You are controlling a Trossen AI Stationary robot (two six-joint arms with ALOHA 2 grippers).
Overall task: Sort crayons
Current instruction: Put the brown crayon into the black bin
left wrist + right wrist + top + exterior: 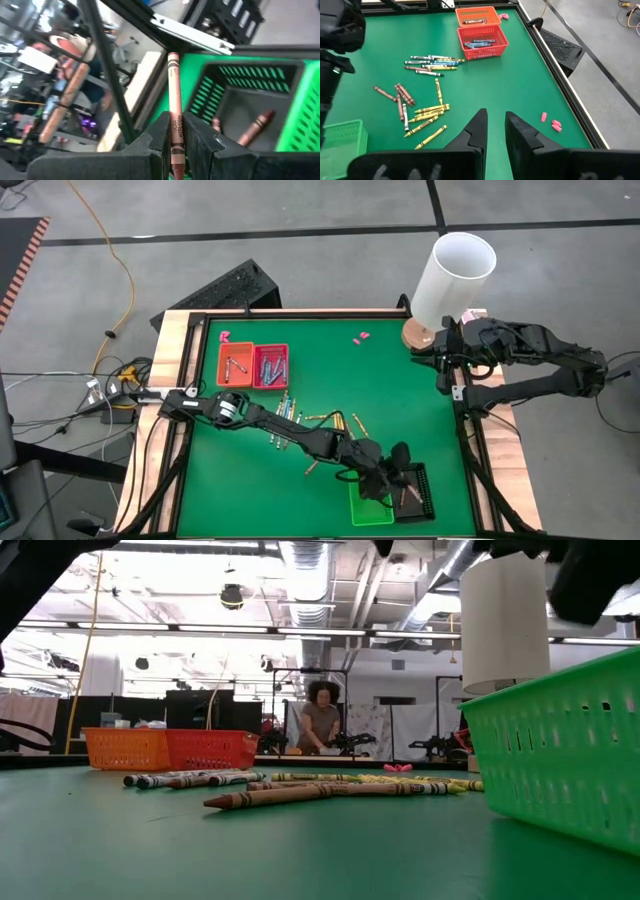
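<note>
From above, the left gripper (398,470) and its arm cover much of the green basket (366,509) and the black basket (420,492) beneath it, hiding their contents there. In the left wrist view, the brown crayon (173,117) runs down between the fingers, its lower end out of frame. The loose crayons (300,420) behind that gripper are too small overhead to tell colours individually. The low view crops the green basket at right.
</note>
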